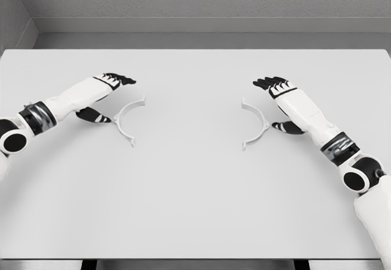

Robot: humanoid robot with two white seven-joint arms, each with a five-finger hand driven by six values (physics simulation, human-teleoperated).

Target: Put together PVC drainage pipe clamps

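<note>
While both lie flat on the pale grey counter (195, 209), two white semicircular plastic clamp halves (129, 118) (255, 123) sit just inside each unclenched, empty hand, left hand (109, 93) and right hand (282, 99); broad bare surface separates them.

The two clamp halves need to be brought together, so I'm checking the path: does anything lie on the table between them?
Nothing visible: bare table separates the left clamp half from the right clamp half.

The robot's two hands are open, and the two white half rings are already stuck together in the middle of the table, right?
Not quite. The head view shows the left clamp half and right clamp half lying apart on the table, one beside each hand. The left hand and right hand are open.
</note>
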